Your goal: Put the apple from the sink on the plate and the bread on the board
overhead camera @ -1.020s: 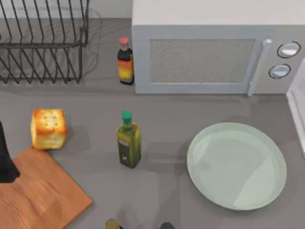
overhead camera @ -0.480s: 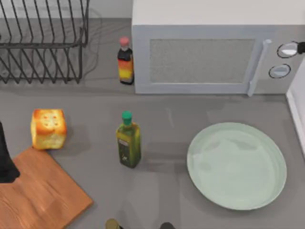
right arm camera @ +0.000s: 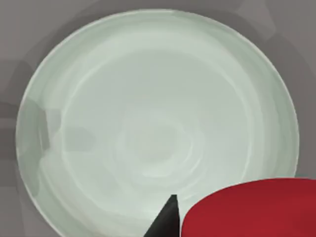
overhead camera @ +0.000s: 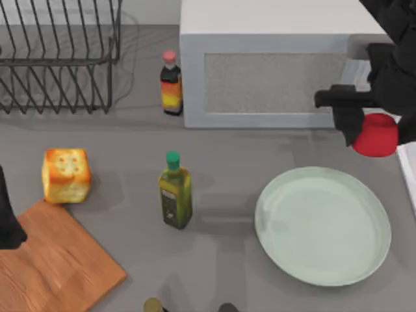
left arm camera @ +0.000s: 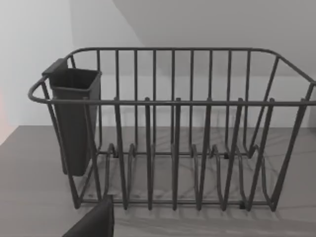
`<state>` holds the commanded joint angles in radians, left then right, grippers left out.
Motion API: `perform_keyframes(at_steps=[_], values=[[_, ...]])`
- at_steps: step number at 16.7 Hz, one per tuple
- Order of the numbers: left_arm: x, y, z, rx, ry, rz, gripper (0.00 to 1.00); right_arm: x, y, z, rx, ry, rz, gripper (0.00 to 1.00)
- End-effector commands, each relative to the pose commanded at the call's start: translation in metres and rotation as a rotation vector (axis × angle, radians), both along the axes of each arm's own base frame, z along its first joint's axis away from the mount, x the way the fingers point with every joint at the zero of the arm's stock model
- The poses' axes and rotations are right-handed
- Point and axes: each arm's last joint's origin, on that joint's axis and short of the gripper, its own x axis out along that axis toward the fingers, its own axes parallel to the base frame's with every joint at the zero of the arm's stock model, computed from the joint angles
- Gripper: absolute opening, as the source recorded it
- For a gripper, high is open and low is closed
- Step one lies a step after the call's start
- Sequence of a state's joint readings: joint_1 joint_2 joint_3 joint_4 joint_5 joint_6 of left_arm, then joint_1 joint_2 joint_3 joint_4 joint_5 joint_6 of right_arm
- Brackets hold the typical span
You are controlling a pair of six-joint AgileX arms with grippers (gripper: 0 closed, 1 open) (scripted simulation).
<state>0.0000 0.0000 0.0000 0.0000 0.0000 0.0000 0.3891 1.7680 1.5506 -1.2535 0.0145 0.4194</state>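
The left arm [overhead camera: 8,221] stands parked at the table's far left edge, a dark shape over the near corner of the board [overhead camera: 55,266]; whether its jaws are apart or together I cannot tell. The board lies flat at the lower left, grain showing, nothing on it. The bread [overhead camera: 65,175] sits on the grey table [overhead camera: 227,149] just beyond the board's far corner, dotted top face up, well apart from either gripper.

The left wrist view faces a dark wire dish rack [left arm camera: 173,133] with a cutlery cup [left arm camera: 74,118] hung on one end, detail that the top view cuts off at its upper left.

Toward the middle stand a green-capped oil bottle [overhead camera: 175,192] and, farther back, a red-capped sauce bottle [overhead camera: 171,84] beside the microwave [overhead camera: 273,71]. Both carry labels, but no writing on them can be read.

At the right, the right gripper [overhead camera: 367,127] hangs in front of the microwave's door handle, its jaws clamped on the apple [overhead camera: 376,135]. The plate [overhead camera: 323,226] lies below and slightly left of those jaws, bare.

The right wrist view looks straight down onto the plate [right arm camera: 148,123], with the apple [right arm camera: 252,210] at the picture's edge beside one dark fingertip [right arm camera: 168,217].
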Motion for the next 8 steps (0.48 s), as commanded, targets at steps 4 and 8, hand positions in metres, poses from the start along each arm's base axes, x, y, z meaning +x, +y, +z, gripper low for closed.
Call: perform_keyframes(at_steps=[4, 8], values=[[0.0, 0.0, 0.0, 0.0, 0.0, 0.0, 1.0, -0.016, 0.033, -0.026, -0.017, 0.074, 0.013, 0.0], [0.0, 0.0, 0.0, 0.0, 0.0, 0.0, 1.0, -0.02, 0.042, -0.036, -0.026, 0.097, 0.016, 0.0]])
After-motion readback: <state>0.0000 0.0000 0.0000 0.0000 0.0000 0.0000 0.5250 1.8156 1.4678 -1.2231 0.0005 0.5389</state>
